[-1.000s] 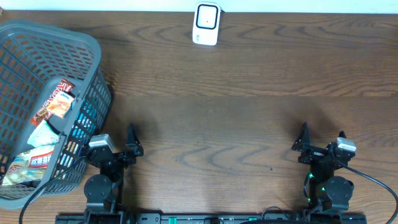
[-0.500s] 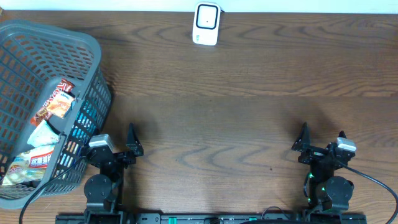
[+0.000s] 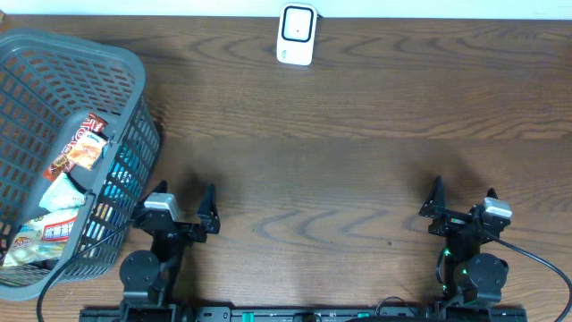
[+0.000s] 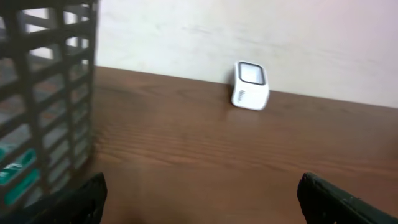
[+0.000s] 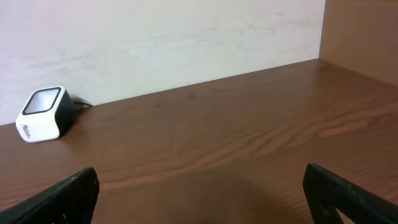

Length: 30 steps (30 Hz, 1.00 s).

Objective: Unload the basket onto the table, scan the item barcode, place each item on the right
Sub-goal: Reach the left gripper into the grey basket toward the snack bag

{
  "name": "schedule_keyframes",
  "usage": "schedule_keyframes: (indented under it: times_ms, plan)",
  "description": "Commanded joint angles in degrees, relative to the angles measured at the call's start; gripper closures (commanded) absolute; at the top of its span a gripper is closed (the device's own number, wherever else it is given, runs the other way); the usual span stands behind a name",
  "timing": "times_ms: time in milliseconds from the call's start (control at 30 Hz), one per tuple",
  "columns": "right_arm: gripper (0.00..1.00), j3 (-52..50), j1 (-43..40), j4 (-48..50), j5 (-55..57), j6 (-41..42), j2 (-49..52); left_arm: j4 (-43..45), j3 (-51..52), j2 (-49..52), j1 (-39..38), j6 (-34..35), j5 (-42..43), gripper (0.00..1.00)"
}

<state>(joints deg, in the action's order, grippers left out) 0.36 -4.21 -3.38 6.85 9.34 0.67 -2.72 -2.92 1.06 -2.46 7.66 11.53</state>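
You can read no text here: print on the red snack packet [image 3: 85,143] and the white barcode scanner [image 3: 297,34] is too small.

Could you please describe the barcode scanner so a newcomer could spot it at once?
Follow the brown wooden table to its far edge, by the pale wall. Near the middle of that edge, well apart from the grey basket, stands the scanner. It alone is a small white box with a dark-rimmed window on its face.

Black left arm [image 3: 147,268], black right arm [image 3: 474,273], grey wrist blocks [image 3: 156,202], pointed fingers [image 3: 207,199], green lights [image 3: 464,271]
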Motion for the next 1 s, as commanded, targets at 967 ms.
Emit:
schedule_keyframes:
  times_ms: [967]
  plan:
    - [0.01, -0.04, 0.02, -0.24, -0.13, -0.85, -0.28, -41.27, -73.7, 54.66, 4.92, 12.83, -7.23, 0.02]
